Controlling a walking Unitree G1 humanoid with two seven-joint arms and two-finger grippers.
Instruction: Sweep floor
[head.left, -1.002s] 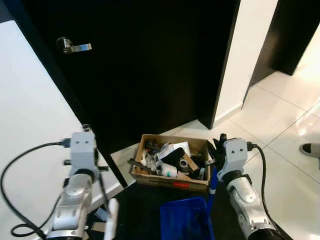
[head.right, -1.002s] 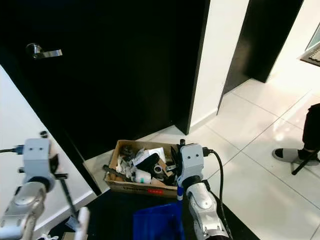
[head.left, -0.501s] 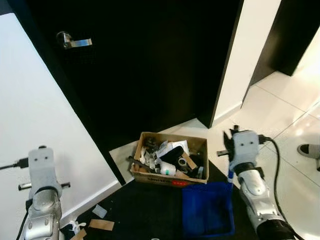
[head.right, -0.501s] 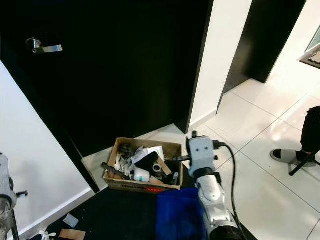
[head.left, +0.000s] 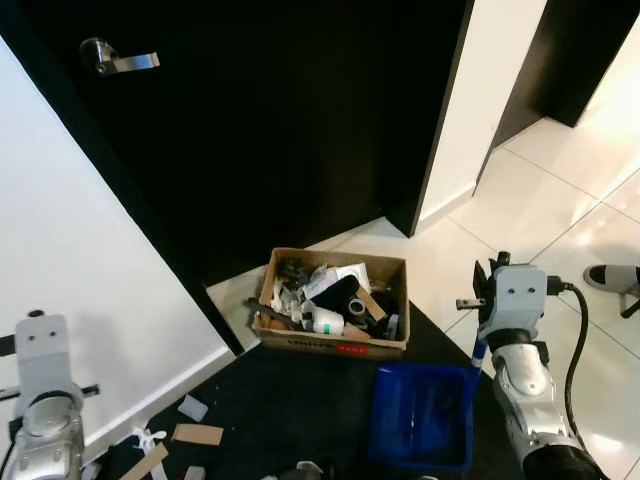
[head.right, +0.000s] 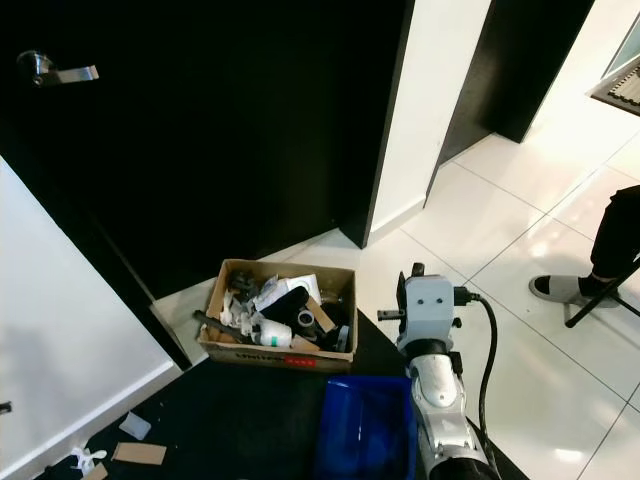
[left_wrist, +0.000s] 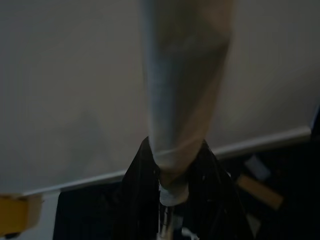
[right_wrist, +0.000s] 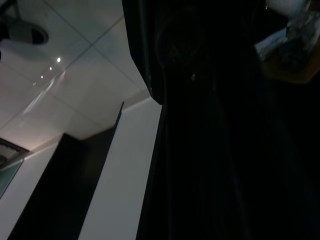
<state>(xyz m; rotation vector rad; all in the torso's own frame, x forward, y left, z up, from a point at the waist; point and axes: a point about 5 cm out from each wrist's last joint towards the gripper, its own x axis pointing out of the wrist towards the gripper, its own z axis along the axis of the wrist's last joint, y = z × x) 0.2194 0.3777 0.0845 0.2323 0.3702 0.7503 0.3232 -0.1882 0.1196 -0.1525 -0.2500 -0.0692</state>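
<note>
My right gripper (head.left: 484, 292) is shut on the blue handle (head.left: 479, 352) of a blue dustpan (head.left: 420, 416). The pan rests on the dark mat (head.left: 300, 400), just right of a cardboard box (head.left: 331, 345) full of rubbish. My left arm (head.left: 42, 392) is low at the left by the white wall. In the left wrist view my left gripper (left_wrist: 173, 172) is shut on a pale broom handle (left_wrist: 182, 100). Paper and cardboard scraps (head.left: 197, 434) lie on the mat near that arm. The right wrist view is very dark.
A black door (head.left: 280, 120) with a metal lever (head.left: 117, 61) stands behind the box. White tiled floor (head.left: 560, 190) stretches to the right. A person's shoe (head.left: 612, 276) and dark leg (head.right: 616, 236) are at the right edge, beside a thin black stand leg (head.right: 598, 302).
The right arm has carried the dustpan to the right, away from the box's front. The left arm has swung left and down toward the wall. The camera has shifted too.
</note>
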